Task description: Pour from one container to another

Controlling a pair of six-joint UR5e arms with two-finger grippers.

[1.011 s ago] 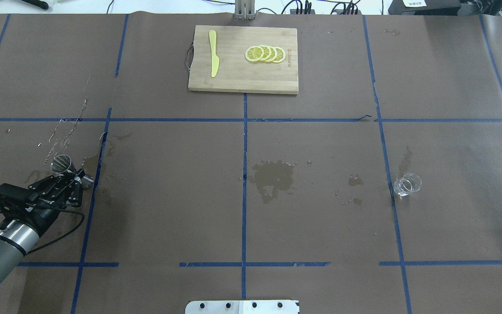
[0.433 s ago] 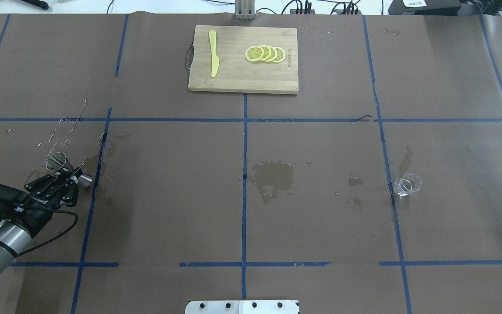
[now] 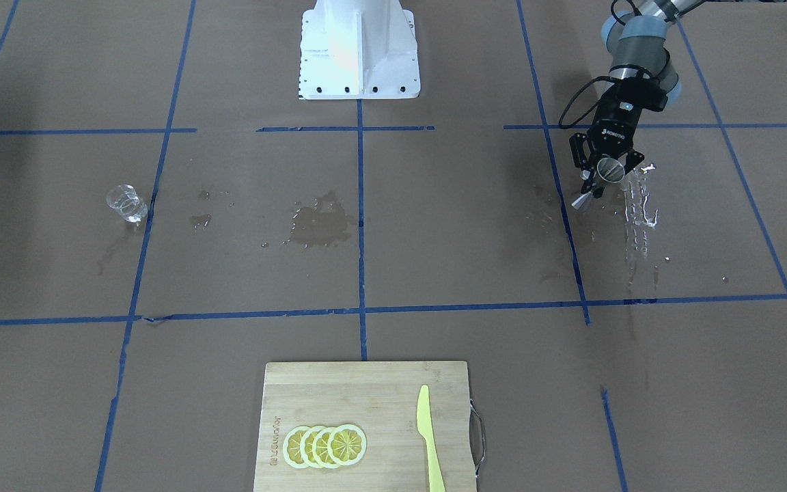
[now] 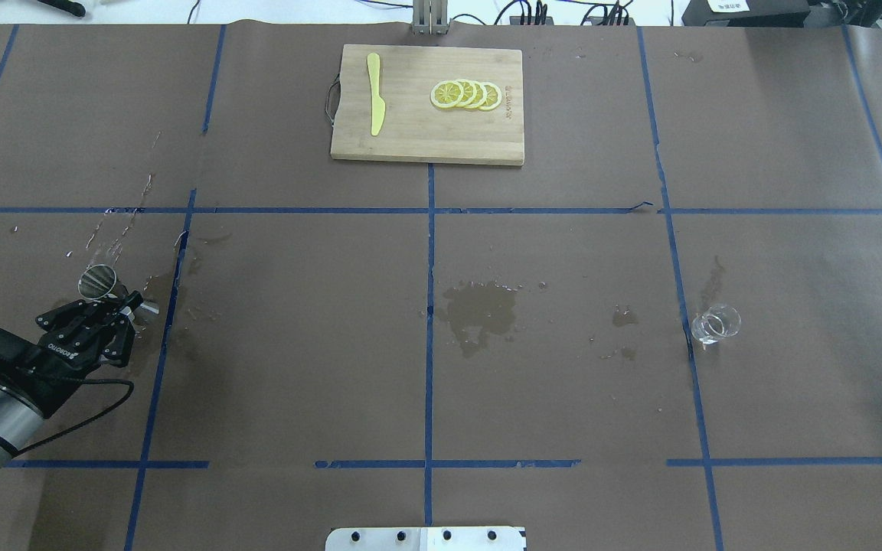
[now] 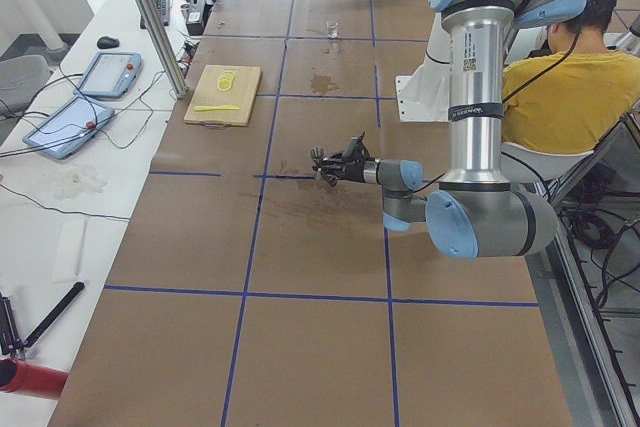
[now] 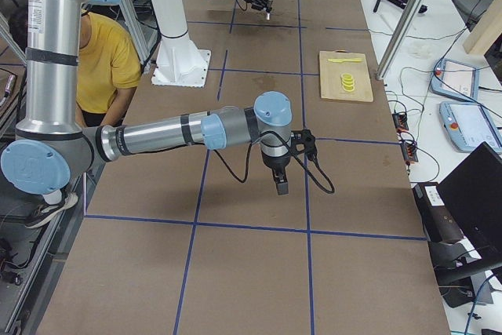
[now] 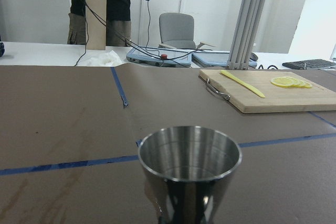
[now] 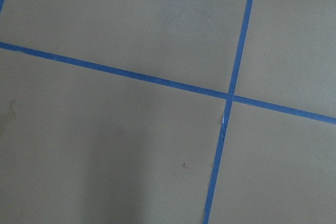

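Risen a little since a second ago, my left claw (image 4: 122,304) clamped around the steel jigger (image 4: 98,282); the glass (image 4: 714,323) stands well apart, far to my right.

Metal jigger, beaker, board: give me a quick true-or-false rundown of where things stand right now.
The left gripper holds the metal jigger. True.
The jigger is over the glass beaker. False: the beaker stands far off, on the robot's right side of the table.
The lemon slices lie on the cutting board. True.
The yellow knife lies on the bare table. False: it lies on the board, beside the slices.
The table is dry. False: a wet patch marks its middle.
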